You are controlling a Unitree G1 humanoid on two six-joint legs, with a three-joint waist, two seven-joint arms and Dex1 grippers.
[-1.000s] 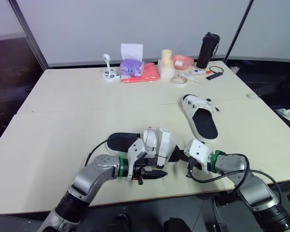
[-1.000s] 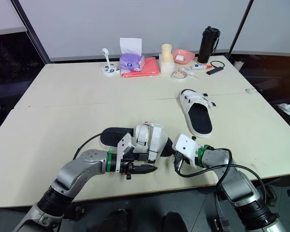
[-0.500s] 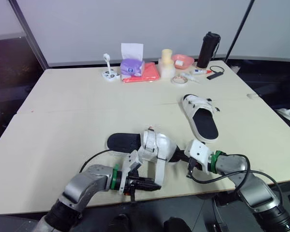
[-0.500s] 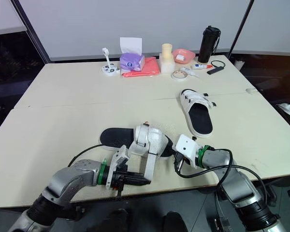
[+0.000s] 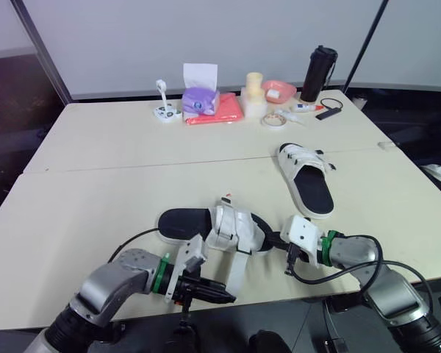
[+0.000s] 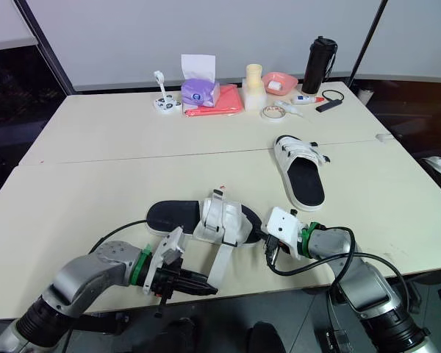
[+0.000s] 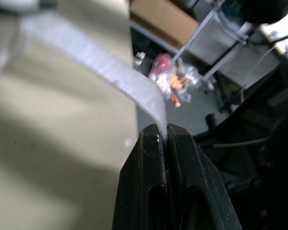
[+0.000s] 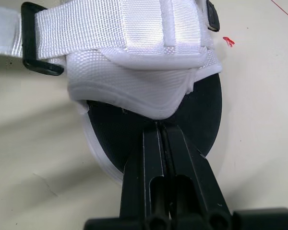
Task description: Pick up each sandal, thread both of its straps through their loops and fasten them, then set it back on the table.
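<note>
Currently, lower centre: my left gripper (image 5: 224, 296) barely pinches the strap (image 5: 236, 268) tip, right gripper (image 5: 274, 239) clamps the sandal (image 5: 185, 219); overpulling may free it.

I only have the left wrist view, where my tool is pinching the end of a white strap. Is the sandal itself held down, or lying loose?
Observer: Held. The right tool is shut on the black sole edge of the near sandal, which lies flat on the table.
Operator: Where does the strap run?
Observer: The strap leads from the sandal's white upper toward the table's near edge, where the left tool grips its end.
Operator: And the other sandal?
Observer: The second sandal lies flat farther out on the right, apart from both tools.
</note>
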